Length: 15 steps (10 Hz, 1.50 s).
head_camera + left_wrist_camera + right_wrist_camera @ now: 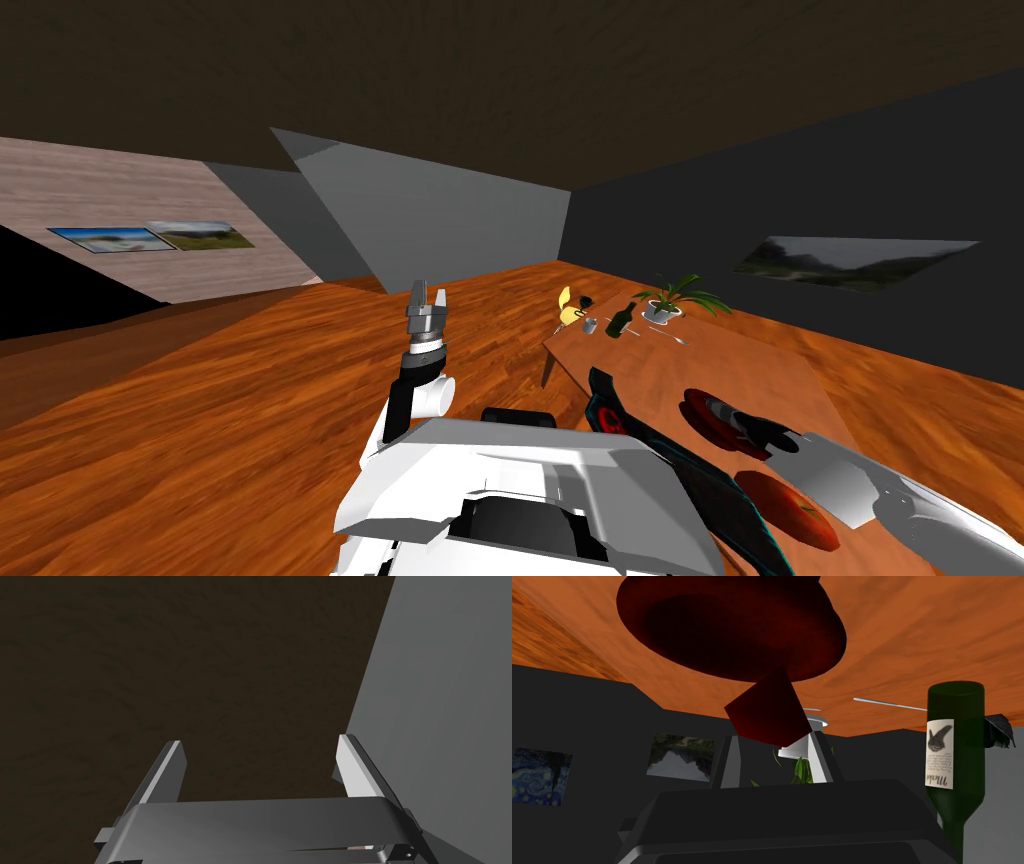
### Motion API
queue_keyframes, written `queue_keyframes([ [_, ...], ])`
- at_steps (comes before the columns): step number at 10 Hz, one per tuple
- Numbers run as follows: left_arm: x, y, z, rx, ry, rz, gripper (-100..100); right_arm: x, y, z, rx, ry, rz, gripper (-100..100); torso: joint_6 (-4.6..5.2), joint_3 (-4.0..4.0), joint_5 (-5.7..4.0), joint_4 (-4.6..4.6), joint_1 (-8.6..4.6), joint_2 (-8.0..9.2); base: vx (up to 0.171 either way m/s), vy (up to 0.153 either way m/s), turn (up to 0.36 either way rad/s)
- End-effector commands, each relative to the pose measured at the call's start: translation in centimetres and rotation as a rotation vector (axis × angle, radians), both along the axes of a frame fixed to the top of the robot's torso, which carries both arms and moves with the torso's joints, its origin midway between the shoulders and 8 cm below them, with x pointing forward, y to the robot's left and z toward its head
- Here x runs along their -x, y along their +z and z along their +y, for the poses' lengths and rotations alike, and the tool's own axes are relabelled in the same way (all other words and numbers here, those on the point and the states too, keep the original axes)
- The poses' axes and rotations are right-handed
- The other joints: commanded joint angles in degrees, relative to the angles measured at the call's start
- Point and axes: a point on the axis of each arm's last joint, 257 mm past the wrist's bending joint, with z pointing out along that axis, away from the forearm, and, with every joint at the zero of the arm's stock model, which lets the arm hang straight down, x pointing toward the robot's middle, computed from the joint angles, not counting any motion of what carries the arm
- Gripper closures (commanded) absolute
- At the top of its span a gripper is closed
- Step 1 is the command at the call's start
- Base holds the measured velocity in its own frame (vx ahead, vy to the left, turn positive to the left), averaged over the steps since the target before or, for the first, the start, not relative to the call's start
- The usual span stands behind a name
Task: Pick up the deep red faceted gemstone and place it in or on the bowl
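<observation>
1. Head view: left gripper (427, 293) raised; right gripper (742, 424) at a dark red round bowl (695, 410) on the wooden table (690, 362).
2. Left wrist: blades spread wide, empty.
3. Right wrist: blades pinch the deep red faceted gemstone (767, 708) right beside the bowl's rim.

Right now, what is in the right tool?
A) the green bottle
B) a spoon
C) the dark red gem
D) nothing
C: the right tool presses its two fingers on the sides of the dark red gem, close to the dark red bowl; the green bottle stands apart from it.
</observation>
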Motion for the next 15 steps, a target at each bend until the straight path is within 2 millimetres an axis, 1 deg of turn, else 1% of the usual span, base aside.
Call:
queue_keyframes([
  [1, 0.0, 0.0, 0.0, 0.000, 0.000, 0.000, 0, 0.9, 0.6, -0.5, 0.001, -0.010, 0.005, 100, 0.00, 0.00, 0.00, 0.00, 0.00, 0.00, -0.003, -0.028, 0.030],
  [2, 0.0, 0.0, 0.0, 0.000, 0.000, 0.000, 0, 2.4, 1.4, -1.8, 0.008, -0.039, 0.015, 100, 0.01, 0.01, 0.01, 0.01, 0.06, 0.00, 0.002, -0.029, 0.127],
  [5, 0.0, 0.0, 0.0, 0.000, 0.000, 0.000, 0, 4.2, 2.5, -3.5, 0.018, -0.078, 0.028, 100, -0.04, 0.01, 0.01, 0.03, 0.03, -0.02, 0.000, -0.040, 0.101],
  [6, 0.0, 0.0, 0.0, 0.000, 0.000, 0.000, 0, 4.5, 2.7, -3.8, 0.020, -0.084, 0.030, 100, -0.04, 0.01, -0.01, 0.04, 0.04, -0.02, 0.002, -0.031, 0.067],
  [7, 0.0, 0.0, 0.0, 0.000, 0.000, 0.000, 0, 4.2, 2.6, -3.5, 0.019, -0.079, 0.029, 100, -0.03, 0.01, -0.02, 0.04, 0.04, -0.02, 0.002, -0.016, 0.009],
  [8, 0.0, 0.0, 0.0, 0.000, 0.000, 0.000, 0, 4.3, 2.7, -3.6, 0.020, -0.080, 0.030, -100, -0.03, 0.01, -0.05, 0.04, 0.10, -0.02, 0.000, 0.000, 0.000],
  [12, 0.0, 0.0, 0.0, 0.000, 0.000, 0.000, 0, 4.3, 2.7, -3.6, 0.021, -0.080, 0.030, -100, -0.03, 0.02, -0.03, 0.04, 0.16, -0.01, 0.000, 0.000, 0.000],
  [13, 0.0, 0.0, 0.0, 0.000, 0.000, 0.000, 0, 4.3, 2.7, -3.6, 0.021, -0.080, 0.030, 0, -0.03, 0.02, -0.03, 0.04, 0.16, -0.01, 0.000, 0.000, 0.000],
  [14, 0.0, 0.0, 0.0, 0.000, 0.000, 0.000, 0, 3.6, 4.1, -3.9, 0.025, -0.071, 0.025, -100, -0.03, 0.02, -0.03, 0.04, 0.16, -0.01, 0.001, 0.012, -0.061],
  [15, 0.0, 0.0, 0.0, 0.000, 0.000, 0.000, 0, 3.2, 4.8, -4.0, 0.027, -0.067, 0.023, -100, -0.02, 0.02, -0.01, 0.04, 0.21, -0.01, 0.008, 0.025, -0.067],
])
